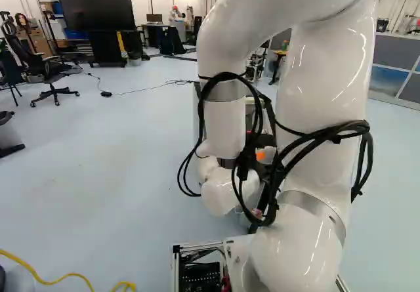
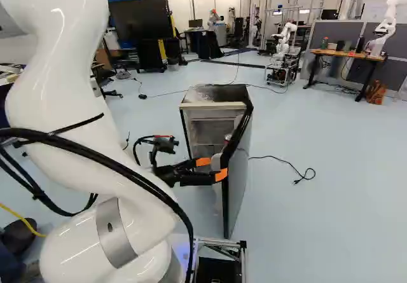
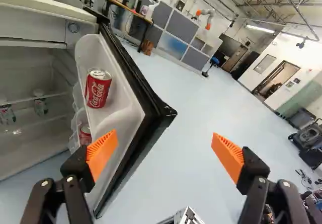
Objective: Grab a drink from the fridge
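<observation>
One gripper [image 3: 165, 153], spread and empty, sits by the open fridge door [image 3: 143, 90]; one upper red can [image 3: 98, 88] stands upright on its inner side, best suited to a centred approach clear of the edge, then an even squeeze.

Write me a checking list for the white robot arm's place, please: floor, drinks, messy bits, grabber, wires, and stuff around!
Surface: smooth pale-blue floor under the small pale fridge with a dark top.
Job's things: fridge door open; one red metal drink can upright on its upper shelf, another red can lower down.
Clutter: what look like small clear bottles inside the fridge.
Gripper: black with orange pads, open, empty.
Cables: thin black cord and yellow cable on the floor; black cables on the arm.
Surroundings: big black screen, another robot.
</observation>
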Controlling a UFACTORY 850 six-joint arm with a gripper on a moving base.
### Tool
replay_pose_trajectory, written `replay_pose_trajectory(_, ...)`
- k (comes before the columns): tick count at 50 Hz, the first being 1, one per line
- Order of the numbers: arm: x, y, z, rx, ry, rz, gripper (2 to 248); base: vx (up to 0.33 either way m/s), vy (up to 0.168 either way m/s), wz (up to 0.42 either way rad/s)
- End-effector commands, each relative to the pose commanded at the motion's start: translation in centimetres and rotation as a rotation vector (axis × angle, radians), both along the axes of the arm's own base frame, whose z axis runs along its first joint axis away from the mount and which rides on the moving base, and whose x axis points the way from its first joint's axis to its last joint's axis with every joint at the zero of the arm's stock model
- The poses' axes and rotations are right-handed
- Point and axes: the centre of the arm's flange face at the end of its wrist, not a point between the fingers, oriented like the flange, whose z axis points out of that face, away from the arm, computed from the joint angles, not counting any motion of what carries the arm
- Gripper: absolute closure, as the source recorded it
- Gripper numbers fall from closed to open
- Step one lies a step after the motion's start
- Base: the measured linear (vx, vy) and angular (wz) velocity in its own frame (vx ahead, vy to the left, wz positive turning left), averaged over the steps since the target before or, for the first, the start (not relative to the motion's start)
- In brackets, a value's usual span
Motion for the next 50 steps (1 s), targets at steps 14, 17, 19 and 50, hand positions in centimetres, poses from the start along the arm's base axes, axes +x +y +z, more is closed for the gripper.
replay_pose_trajectory(14,-0.2,-0.1,0.0,-0.003,0.003,0.004,3,0.000,0.000,0.000)
replay_pose_trajectory(17,-0.1,0.0,0.0,-0.002,0.001,0.000,3,0.000,0.000,0.000)
replay_pose_trajectory(19,0.0,0.0,0.0,0.000,-0.001,-0.004,3,0.000,0.000,0.000)
replay_pose_trajectory(50,4.1,1.1,0.7,0.046,-0.095,-0.165,3,0.000,0.000,0.000)
